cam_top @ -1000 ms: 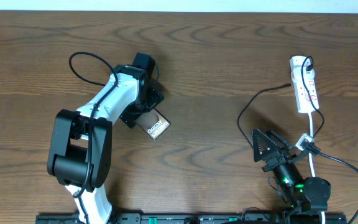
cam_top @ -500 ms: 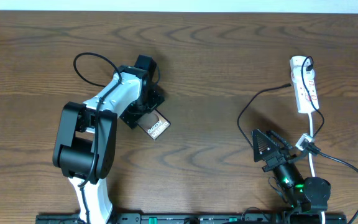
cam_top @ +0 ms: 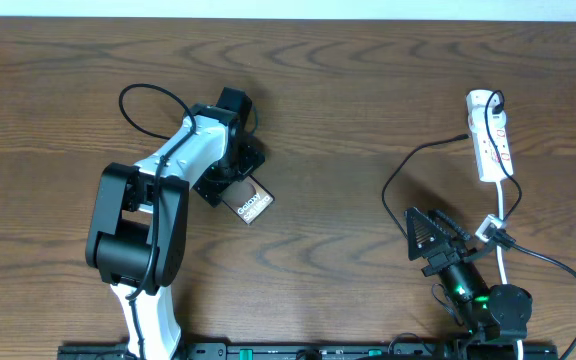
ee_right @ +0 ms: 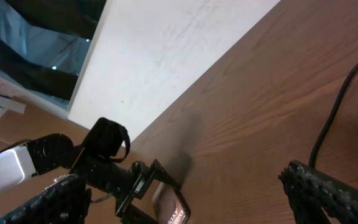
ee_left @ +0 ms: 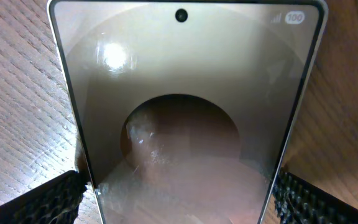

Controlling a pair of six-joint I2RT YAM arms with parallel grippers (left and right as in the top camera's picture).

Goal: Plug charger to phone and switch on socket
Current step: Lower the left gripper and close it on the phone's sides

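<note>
The phone [cam_top: 254, 205], a silvery slab with "Galaxy" lettering, lies left of centre. It fills the left wrist view [ee_left: 185, 93]. My left gripper [cam_top: 234, 184] has a finger against each long edge of it [ee_left: 179, 190]. The charger [cam_top: 398, 170] is a thin black cable curving from beside the socket towards my right gripper. One end lies at the socket's left side, and its tip is too small to make out. The cable also shows in the right wrist view [ee_right: 337, 112]. The white socket [cam_top: 490, 135] lies at the far right. My right gripper [cam_top: 430, 240] is open and empty [ee_right: 180, 180], far from the phone.
The socket's white cord [cam_top: 505, 205] runs down to a small white piece [cam_top: 492, 228] beside the right arm. A thicker black cable [cam_top: 568, 275] loops at the right edge. A loop of the left arm's cable [cam_top: 143, 100] stands behind it. A white wall [ee_right: 166, 50] borders the table's far edge.
The left arm's elbow shifted slightly to the right and up a second ago, then held still. The phone, charger and right arm have not moved.
</note>
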